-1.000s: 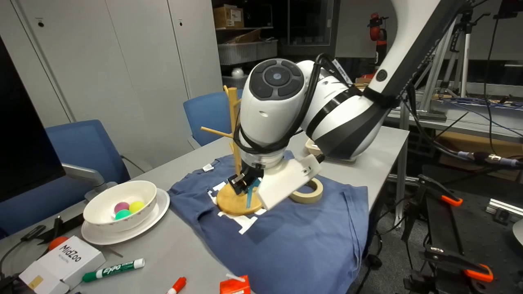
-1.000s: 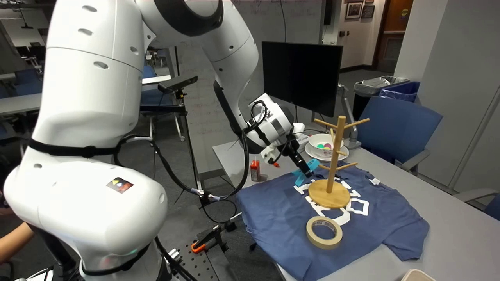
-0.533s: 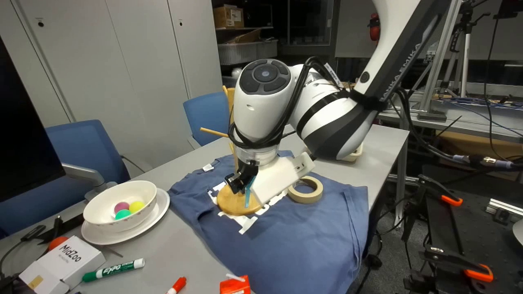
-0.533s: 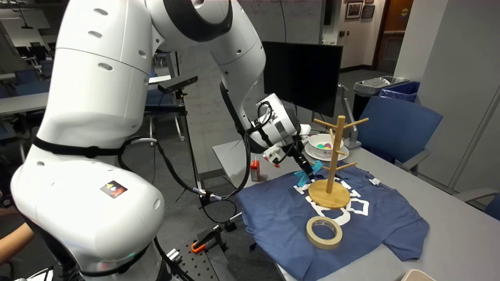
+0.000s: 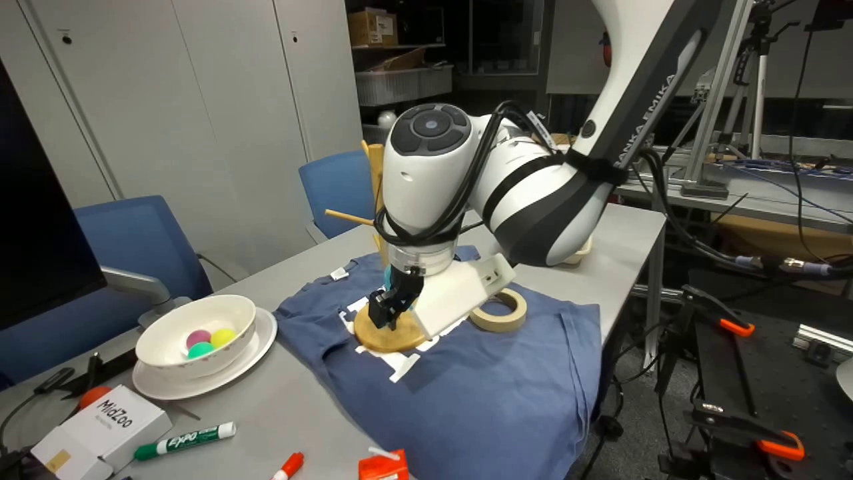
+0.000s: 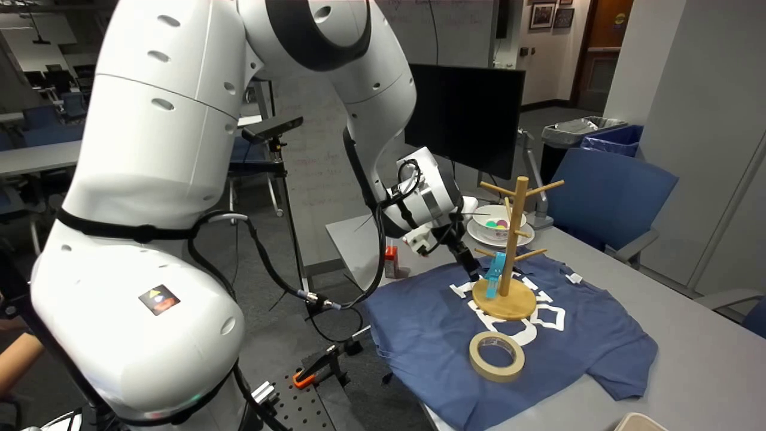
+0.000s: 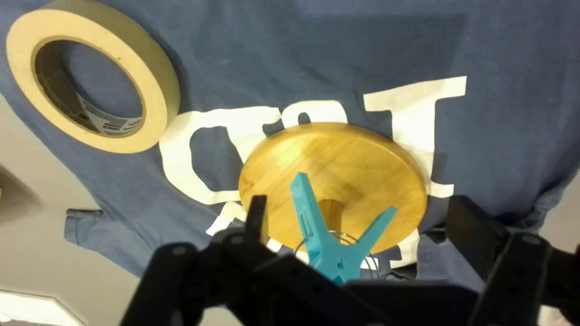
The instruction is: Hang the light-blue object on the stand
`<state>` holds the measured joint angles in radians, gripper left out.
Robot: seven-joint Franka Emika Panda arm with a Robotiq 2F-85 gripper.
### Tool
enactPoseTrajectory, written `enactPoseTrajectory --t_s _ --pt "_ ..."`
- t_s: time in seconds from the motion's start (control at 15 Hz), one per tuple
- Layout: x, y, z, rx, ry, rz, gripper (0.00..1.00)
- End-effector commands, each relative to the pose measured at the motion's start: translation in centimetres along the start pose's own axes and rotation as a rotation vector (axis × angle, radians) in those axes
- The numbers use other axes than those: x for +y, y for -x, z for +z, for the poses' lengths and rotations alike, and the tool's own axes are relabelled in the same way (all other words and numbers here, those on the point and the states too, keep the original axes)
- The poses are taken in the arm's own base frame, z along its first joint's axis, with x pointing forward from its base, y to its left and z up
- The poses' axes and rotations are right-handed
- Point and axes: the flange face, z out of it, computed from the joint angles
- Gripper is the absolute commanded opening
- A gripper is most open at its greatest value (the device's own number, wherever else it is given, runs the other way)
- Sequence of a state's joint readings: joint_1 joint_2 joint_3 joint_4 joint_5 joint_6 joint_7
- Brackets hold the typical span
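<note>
Near: tape roll (image 6: 499,375) on shirt (image 6: 413,335). Next: stand (image 6: 513,233), upright on same. Blue clip (image 6: 494,276) is at a low peg (image 6: 482,252), just L of pole (image 6: 510,263) in an exterior view, legs (image 7: 306,199) down; looks hung, but seating can't be confirmed from here. Beyond, to L: claw (image 7: 358,208), jaws well apart, prob. clear of clip. Far: bowl (image 6: 495,235).

Handling (est.): clip lt., stiff plastic, slick, hard to break. If seating needs a nudge, I'd take hold of its body (image 7: 335,260) above the legs, square-on; avoid leg tips, likely to pivot or slip.
</note>
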<state>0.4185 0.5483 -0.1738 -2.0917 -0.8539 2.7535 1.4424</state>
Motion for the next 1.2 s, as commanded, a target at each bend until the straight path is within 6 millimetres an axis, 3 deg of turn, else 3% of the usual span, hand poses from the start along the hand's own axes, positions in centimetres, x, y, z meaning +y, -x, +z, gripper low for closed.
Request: enactPoseTrajectory --t_s 0.0,0.27,0.53,0.87,1.13 --pt "0.3 0.5 -0.6 -0.064 0.000 -0.028 1.00" --pt "1.2 1.9 -1.7 -0.198 -0.004 -0.081 1.00" --pt "2.7 1.6 -3.5 -0.275 0.036 -0.090 1.00" --pt "5.3 0.9 -6.6 -0.344 0.097 -0.095 1.00" --pt "6.8 1.1 -10.1 -0.294 0.133 -0.077 1.00"
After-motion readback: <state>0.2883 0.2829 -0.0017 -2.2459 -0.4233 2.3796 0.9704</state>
